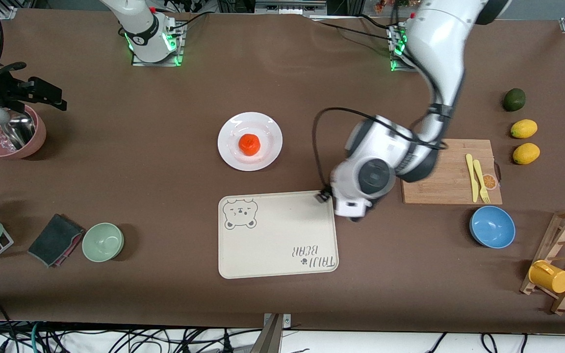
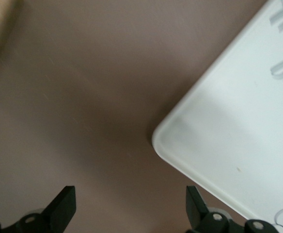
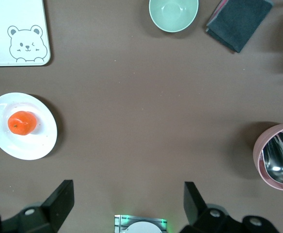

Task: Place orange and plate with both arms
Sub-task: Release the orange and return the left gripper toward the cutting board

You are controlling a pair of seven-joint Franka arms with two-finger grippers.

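The white plate (image 1: 249,141) lies mid-table with the orange (image 1: 249,144) on its middle. Both also show in the right wrist view, the plate (image 3: 39,143) with the orange (image 3: 21,122) on it. My left arm's hand (image 1: 363,179) hangs low over the table beside the bear tray's corner (image 1: 329,198), between the tray and the cutting board. My left gripper (image 2: 130,191) is open over bare table, with nothing between its fingers and the tray corner (image 2: 219,145) close by. High over the table near its own base, my right gripper (image 3: 128,188) is open and empty.
A wooden cutting board (image 1: 439,181) holds a yellow knife and fork. Toward the left arm's end are a blue bowl (image 1: 492,226), two lemons, a lime and a rack with a yellow cup (image 1: 550,277). At the right arm's end lie a pink bowl (image 1: 10,135), a green bowl (image 1: 103,241) and a dark cloth (image 1: 54,240).
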